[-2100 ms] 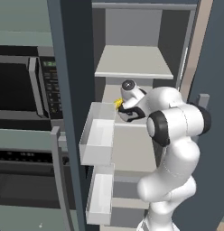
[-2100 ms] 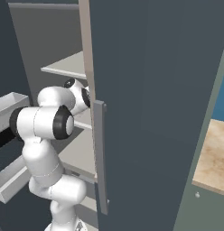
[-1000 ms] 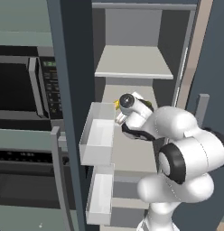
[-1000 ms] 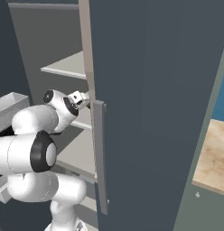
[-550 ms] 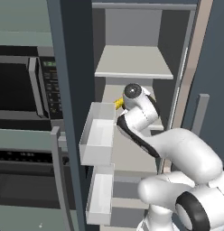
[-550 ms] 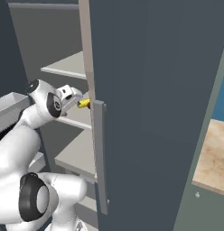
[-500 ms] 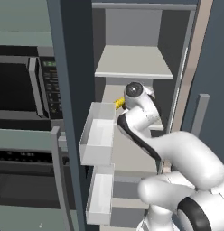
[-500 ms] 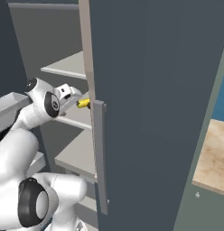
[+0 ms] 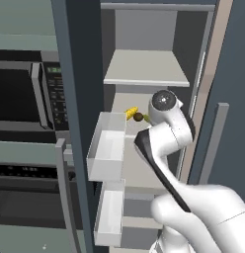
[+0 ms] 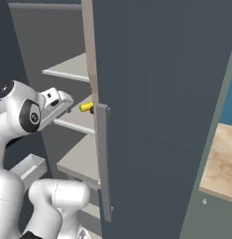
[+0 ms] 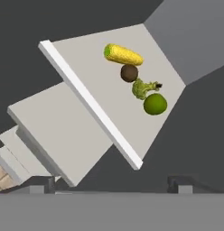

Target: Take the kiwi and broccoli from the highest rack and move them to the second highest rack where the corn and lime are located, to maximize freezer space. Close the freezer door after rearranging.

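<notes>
You are looking into a rendered home kitchen. A tall freezer (image 9: 144, 74) is standing open in front of you, its dark grey door (image 10: 155, 93) swinging out with a long vertical handle (image 10: 103, 158), and pale shelves (image 9: 146, 69) are stacking up inside it. White door bins (image 9: 107, 146) are hanging on the inner side of the other door. To the left, a built-in microwave (image 9: 25, 96) is sitting above an oven (image 9: 30, 197) in a grey cabinet wall. Food is lying on one shelf: a corn (image 11: 123, 54), a kiwi (image 11: 129, 73), a broccoli (image 11: 143, 88) and a lime (image 11: 155, 103). A light stone surface (image 10: 221, 158) is showing at the far right.
</notes>
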Available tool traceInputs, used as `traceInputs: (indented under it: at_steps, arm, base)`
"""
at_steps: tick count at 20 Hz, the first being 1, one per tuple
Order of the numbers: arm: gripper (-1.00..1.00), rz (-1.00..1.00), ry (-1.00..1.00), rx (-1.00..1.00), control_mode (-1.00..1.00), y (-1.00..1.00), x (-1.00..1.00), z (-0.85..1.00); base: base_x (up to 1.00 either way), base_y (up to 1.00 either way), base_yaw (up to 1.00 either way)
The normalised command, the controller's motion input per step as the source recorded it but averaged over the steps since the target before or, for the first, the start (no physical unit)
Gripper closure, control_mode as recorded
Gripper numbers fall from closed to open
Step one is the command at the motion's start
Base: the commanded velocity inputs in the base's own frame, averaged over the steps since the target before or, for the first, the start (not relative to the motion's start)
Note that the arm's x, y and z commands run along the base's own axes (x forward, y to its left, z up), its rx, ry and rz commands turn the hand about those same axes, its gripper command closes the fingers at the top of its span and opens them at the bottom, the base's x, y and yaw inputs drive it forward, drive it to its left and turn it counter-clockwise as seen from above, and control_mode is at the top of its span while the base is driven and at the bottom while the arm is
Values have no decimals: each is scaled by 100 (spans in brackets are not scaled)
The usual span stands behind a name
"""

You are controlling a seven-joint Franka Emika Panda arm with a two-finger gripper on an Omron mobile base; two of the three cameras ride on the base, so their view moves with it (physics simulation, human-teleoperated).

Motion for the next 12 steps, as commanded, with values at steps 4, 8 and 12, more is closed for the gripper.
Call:
traceInputs:
  at_steps: [4,8,12]
  arm:
    - [-100,0,16,0,-100,0,-97,29]
    - [-100,0,13,0,-100,-4,-88,-1]
    - [-100,0,0,0,100,0,-67,-20]
  base:
    - [0,0,0]
    - [0,0,0]
    - [-25,0,0]
